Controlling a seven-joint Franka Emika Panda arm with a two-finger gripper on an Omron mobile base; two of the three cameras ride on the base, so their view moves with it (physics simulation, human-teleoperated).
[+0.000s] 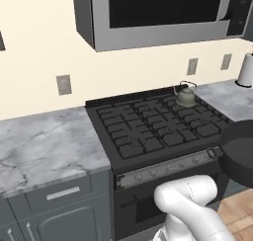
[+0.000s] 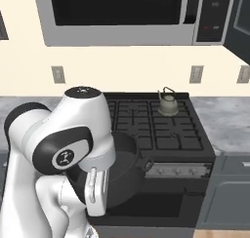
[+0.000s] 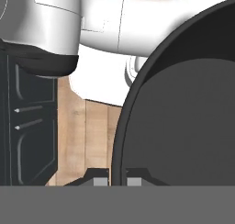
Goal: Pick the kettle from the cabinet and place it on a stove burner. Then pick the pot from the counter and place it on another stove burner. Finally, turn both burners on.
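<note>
Kettle on rear burner

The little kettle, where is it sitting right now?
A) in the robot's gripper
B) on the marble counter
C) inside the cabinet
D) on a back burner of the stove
D: the kettle stands on the black grate at the back of the stove, near the wall, while the gripper is shut on the rim of the big dark pot instead.
</note>
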